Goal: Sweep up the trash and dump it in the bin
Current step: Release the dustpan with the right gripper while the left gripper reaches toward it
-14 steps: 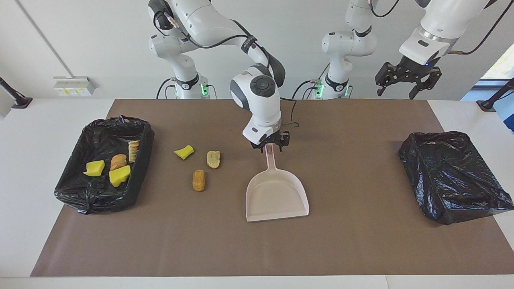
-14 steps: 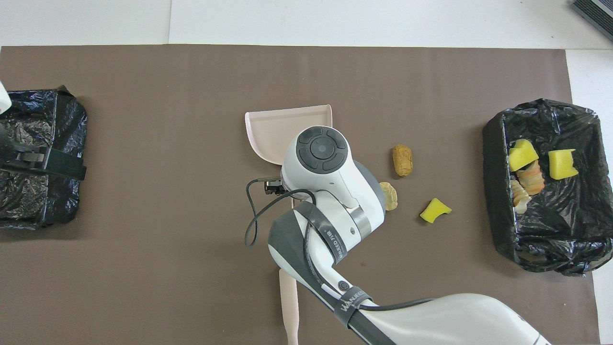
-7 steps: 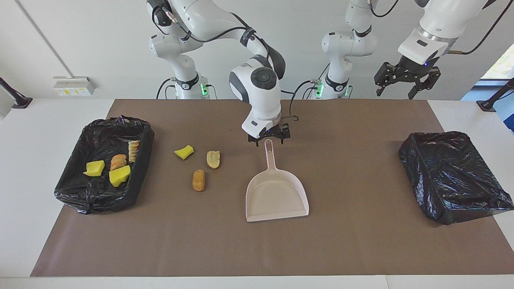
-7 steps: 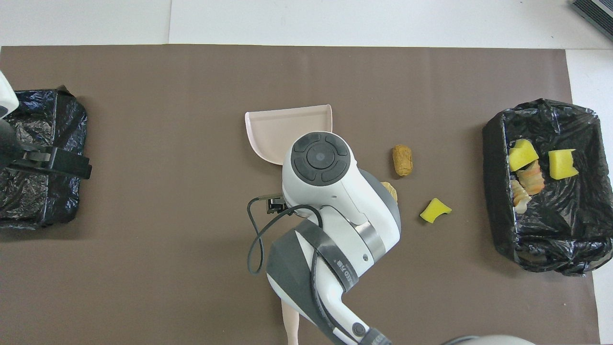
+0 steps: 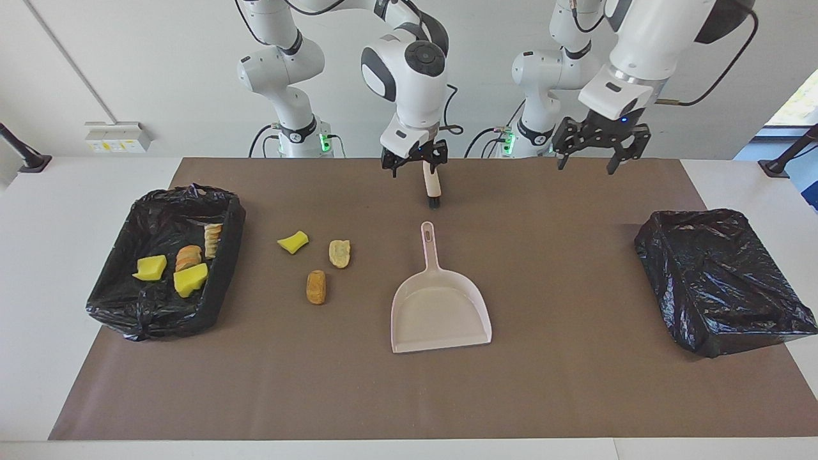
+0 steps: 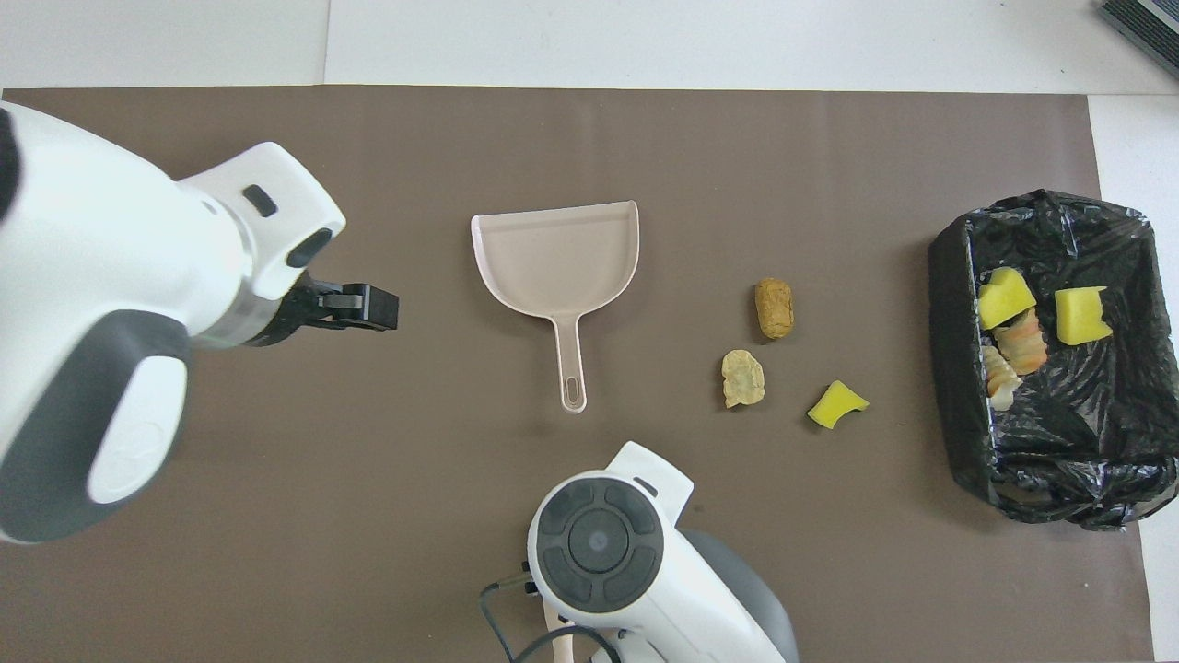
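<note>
A pale pink dustpan (image 5: 441, 313) (image 6: 557, 253) lies flat mid-mat, its handle toward the robots. Three trash scraps lie beside it toward the right arm's end: a yellow sponge chunk (image 5: 293, 242) (image 6: 836, 405), a tan piece (image 5: 339, 253) (image 6: 742, 378) and an orange-brown piece (image 5: 316, 287) (image 6: 775, 308). Several more scraps (image 5: 190, 279) (image 6: 1079, 314) sit in the black-lined bin (image 5: 166, 316) (image 6: 958, 276) at that end. My right gripper (image 5: 415, 167) hangs open and holds nothing, over the handle of a small brush (image 5: 433, 188). My left gripper (image 5: 597, 160) (image 6: 359, 307) is raised and open.
A second black-lined bin (image 5: 722, 281) stands at the left arm's end; the left arm hides it in the overhead view. The brush lies on the brown mat (image 5: 575, 396) nearer to the robots than the dustpan. White table borders the mat.
My right gripper opened off the dustpan handle, rose and drew back toward the robots, uncovering the dustpan. The left arm swung in toward the middle. The dustpan and scraps stayed put.
</note>
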`<state>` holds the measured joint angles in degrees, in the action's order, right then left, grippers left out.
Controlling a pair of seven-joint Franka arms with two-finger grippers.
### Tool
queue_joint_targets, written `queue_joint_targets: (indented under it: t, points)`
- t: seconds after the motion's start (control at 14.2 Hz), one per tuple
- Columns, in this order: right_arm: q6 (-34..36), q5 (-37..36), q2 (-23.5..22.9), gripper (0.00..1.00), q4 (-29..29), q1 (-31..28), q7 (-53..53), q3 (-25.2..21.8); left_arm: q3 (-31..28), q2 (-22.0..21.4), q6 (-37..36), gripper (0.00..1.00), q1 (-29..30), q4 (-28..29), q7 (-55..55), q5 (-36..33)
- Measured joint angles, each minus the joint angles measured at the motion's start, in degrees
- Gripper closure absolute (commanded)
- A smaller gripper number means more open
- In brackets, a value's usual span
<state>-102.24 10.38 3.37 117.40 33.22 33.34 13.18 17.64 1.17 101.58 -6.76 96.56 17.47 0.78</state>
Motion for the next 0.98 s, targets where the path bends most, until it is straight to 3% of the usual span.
queue_joint_targets:
  t: [0.28, 0.42, 0.7, 0.98]
  points:
    - [-3.1, 8.0, 8.6, 0.0, 12.1, 5.4, 0.3, 0.0, 6.8, 4.4, 8.9, 0.0, -0.3, 4.9, 9.0, -0.6]
    - [-6.0, 8.8, 10.6, 0.0, 16.1, 8.0, 2.1, 0.0, 10.0, 8.6, 12.1, 0.0, -0.4, 5.2, 14.4, -5.0]
    - [-14.6, 8.8, 10.3, 0.0, 21.6, 14.4, 7.7, 0.1, 14.6, 16.9, 17.0, 0.0, -0.6, 4.5, 27.0, -14.2]
    - [-22.2, 8.8, 5.4, 0.0, 22.6, 17.5, 11.0, 0.0, 17.1, 24.0, 18.6, 0.0, -2.1, 1.6, 35.8, -20.9]
